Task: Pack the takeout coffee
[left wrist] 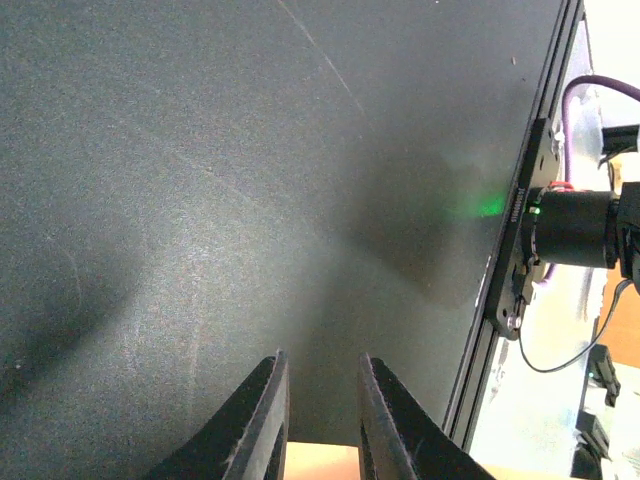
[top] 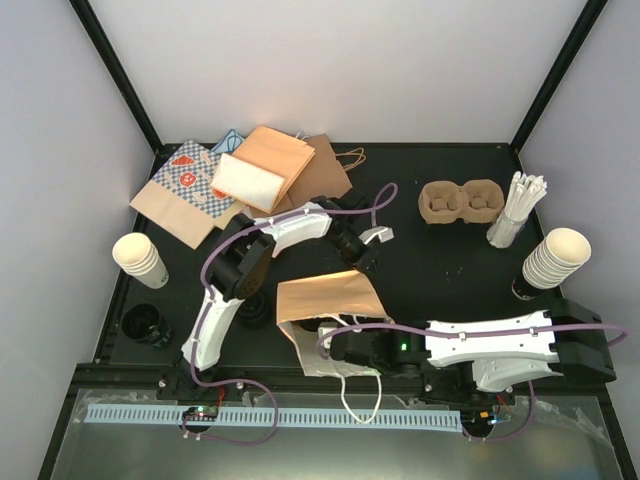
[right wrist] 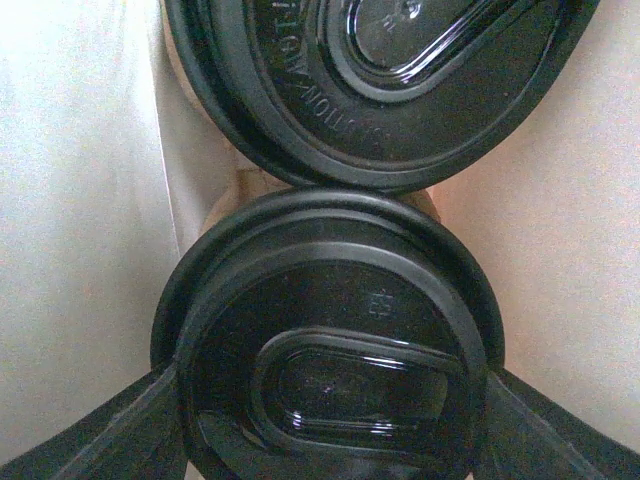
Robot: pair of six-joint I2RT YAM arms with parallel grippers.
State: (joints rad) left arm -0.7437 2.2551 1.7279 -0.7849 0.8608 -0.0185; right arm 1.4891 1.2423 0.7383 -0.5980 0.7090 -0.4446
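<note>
Lidded cup gripped by R end effector inside orange-tan bag; L end effector slightly open, empty.

Embossed lettering on the upper black lid, only "TION" legible.

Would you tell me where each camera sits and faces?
Top external: above and behind, looking down on the table; left arm and right arm show.
Left wrist: on the left hand, facing the table; its fingers show.
Right wrist: on the right hand inside the orange-tan bag, facing near lid and far lid; fingers flank the nearer.
Shared: top and left wrist show the table.
</note>
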